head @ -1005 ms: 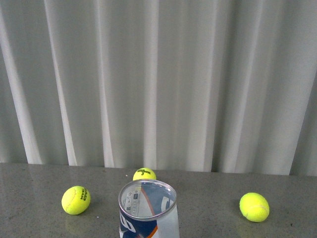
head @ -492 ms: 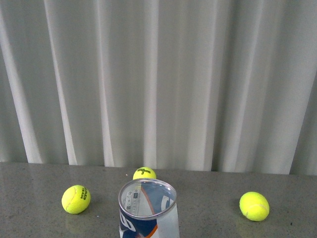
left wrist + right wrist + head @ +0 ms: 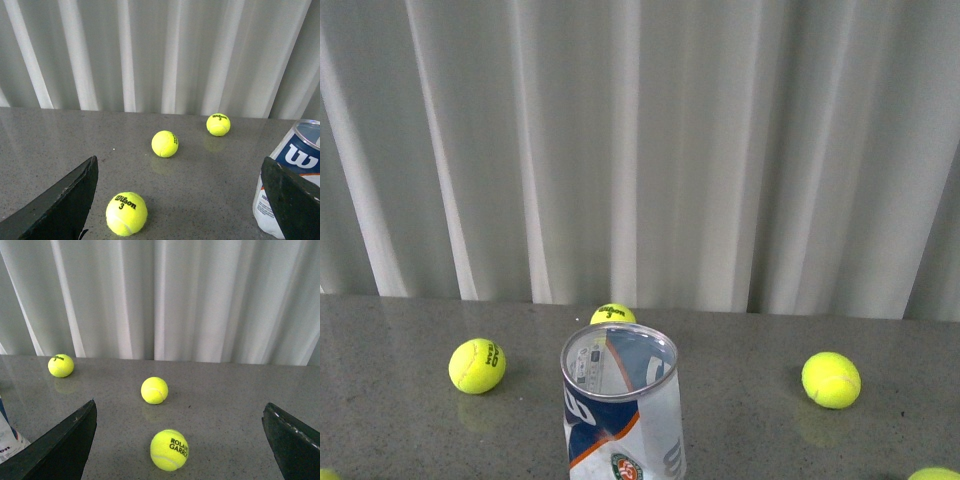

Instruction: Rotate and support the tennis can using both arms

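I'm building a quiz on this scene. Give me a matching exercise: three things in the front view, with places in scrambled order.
Things:
1. can
2. Wilson ball
3. unprinted ball

Places:
A. behind the can, near the curtain
B. right of the can
C. centre, nearest the camera

Pairs: 1-C, 2-A, 3-B

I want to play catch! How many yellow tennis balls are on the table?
5. One left of the tennis can at, one just behind it, one to its right, and two cut off at the bottom corners. More may lie out of view.
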Controlling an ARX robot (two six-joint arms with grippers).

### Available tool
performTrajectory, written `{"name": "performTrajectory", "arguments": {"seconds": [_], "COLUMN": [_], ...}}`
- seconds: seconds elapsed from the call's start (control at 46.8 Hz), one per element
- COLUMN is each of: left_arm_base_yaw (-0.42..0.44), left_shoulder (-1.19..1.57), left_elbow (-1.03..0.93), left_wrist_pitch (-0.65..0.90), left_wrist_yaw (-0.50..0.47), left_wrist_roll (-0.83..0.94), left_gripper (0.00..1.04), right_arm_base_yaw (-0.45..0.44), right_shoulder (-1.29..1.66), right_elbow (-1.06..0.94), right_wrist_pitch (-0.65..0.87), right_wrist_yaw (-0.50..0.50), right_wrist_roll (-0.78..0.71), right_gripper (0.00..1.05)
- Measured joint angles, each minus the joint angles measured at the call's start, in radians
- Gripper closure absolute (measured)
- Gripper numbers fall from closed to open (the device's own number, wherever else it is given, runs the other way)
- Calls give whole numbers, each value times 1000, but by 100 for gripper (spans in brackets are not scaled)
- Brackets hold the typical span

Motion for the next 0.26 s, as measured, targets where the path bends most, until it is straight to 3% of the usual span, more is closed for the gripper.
{"name": "performTrajectory", "arguments": {"seconds": [0.257], "left_arm_base_yaw": [0], "left_shoulder": [0], "left_elbow": [0], "left_wrist_pitch": [0], "left_wrist_yaw": [0], "left_wrist_roll": [0], "left_gripper": [7], "right_arm_base_yaw": [0], "right_shoulder": [0], "right_elbow": [0], "right_wrist_pitch": [0], "right_wrist_yaw": [0], "right_wrist_roll": [0], "right_gripper": [7]}}
